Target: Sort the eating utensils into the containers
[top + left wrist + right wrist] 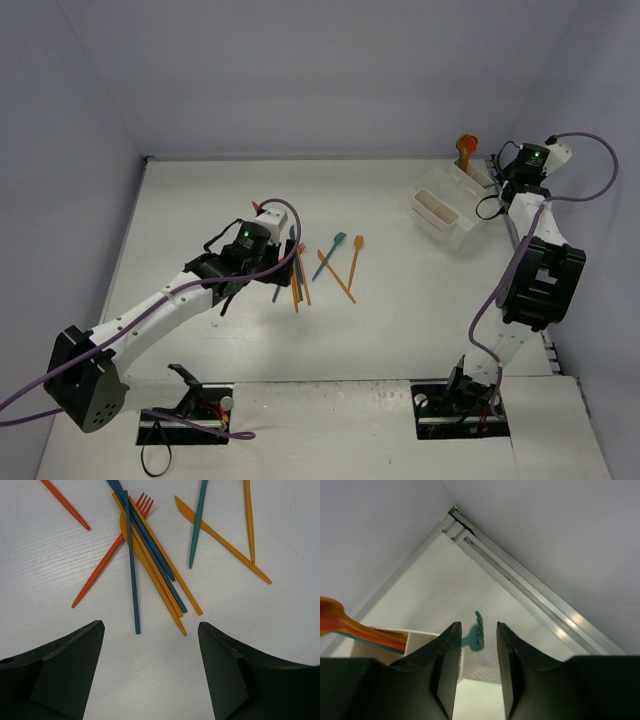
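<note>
A pile of orange and dark blue utensils (295,275) lies mid-table, with a teal one (329,252), an orange fork (355,255) and an orange knife (336,272) beside it. My left gripper (248,278) hovers over the pile's near end, open and empty. In the left wrist view the left gripper (151,626) faces an orange fork (107,555), dark blue handles (132,565), an orange knife (220,537) and a teal handle (197,525). My right gripper (503,172) is over the white bins (445,208), jaws apart (477,626). A teal fork (479,635) stands in a bin just beyond them.
An orange spoon (466,148) sticks up from the far bin, and shows with orange and teal handles (380,635) in the right wrist view. The back wall and the table's metal edge rail (535,600) are close behind the bins. A stray orange utensil (65,504) lies left of the pile.
</note>
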